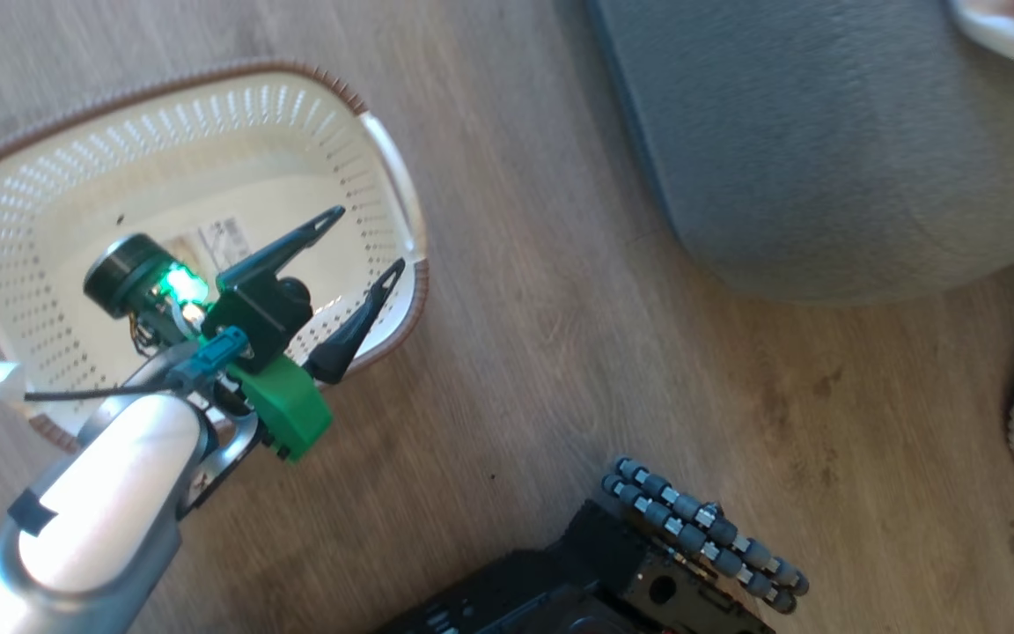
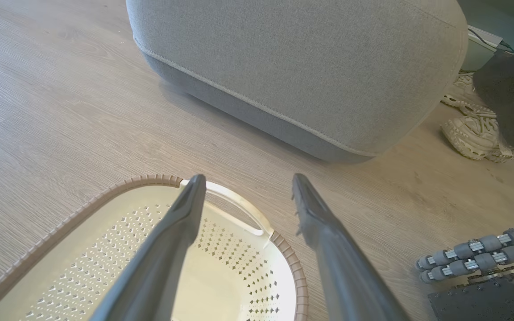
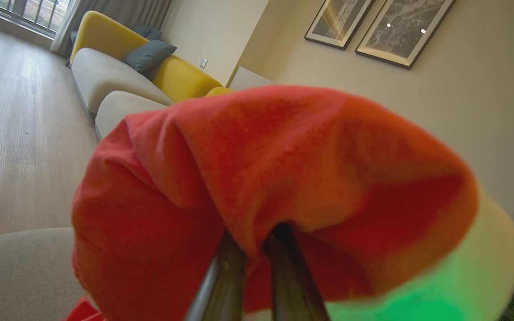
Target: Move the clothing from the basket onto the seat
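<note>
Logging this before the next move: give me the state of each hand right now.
Left hand: open, empty, above the basket.
Right hand: closed, holding the red clothing.

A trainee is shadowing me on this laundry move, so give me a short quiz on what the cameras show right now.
1. True or false: the left gripper stands open over the basket.
2. The right gripper is shut on: A nothing, B red clothing, C the basket's handle.
3. Fill in: the seat is covered in ____ fabric.
Key: 1 true; 2 B; 3 grey.
</note>
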Robot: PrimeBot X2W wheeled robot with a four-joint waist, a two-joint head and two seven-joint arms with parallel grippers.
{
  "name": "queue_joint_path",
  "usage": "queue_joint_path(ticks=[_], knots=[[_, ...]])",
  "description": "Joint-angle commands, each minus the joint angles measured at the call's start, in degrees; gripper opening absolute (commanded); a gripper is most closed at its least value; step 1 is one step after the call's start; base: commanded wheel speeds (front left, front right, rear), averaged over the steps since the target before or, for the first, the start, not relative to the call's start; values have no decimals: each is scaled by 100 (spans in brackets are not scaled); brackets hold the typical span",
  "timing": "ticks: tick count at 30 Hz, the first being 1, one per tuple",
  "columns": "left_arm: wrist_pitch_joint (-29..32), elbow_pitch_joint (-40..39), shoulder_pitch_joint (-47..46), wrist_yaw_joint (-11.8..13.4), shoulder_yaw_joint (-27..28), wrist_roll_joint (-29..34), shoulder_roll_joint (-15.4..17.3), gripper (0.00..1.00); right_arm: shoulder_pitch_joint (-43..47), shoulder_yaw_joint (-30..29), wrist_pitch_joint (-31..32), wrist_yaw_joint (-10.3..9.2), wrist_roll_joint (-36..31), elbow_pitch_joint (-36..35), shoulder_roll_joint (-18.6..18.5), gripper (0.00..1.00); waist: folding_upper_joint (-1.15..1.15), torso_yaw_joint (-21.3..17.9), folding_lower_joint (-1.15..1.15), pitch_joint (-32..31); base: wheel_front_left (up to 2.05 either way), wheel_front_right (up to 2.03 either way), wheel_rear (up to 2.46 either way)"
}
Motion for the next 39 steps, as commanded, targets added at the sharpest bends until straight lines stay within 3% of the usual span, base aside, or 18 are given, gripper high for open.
queue_joint_path(ticks=[1,6,10,12,13,20,30,39], knots=[[27,-263,-132,-34,153,4,139,100,-21,-288,58,-3,-28,-9,-37,0,0,187,-1,249,0,0,0],[8,-296,-186,-36,110,-7,189,100,234,-990,-32,-3,39,543,183,0,0,326,-1,437,0,0,0],[-35,-260,-211,-28,144,-44,214,100,389,-1182,-285,-3,213,948,317,2,0,373,-1,454,0,0,0],[-77,-223,-240,-28,145,-67,192,100,529,-1180,-485,-3,270,1233,332,63,0,409,-1,417,0,0,0],[-105,-202,-255,-27,139,-73,170,100,601,-1180,-578,-3,305,1368,330,100,0,423,-1,385,0,0,0],[-280,37,-304,-11,78,-133,-16,100,1285,-760,-840,-3,460,1718,434,100,0,483,-1,91,0,0,0],[-555,510,-377,-16,-86,-210,-365,100,2292,-120,-853,-3,580,1036,680,100,0,684,-1,-355,0,0,0],[-773,1172,-398,3,-39,-353,-831,100,2723,846,-854,-3,534,1023,634,100,0,1205,-1,-933,0,0,0]])
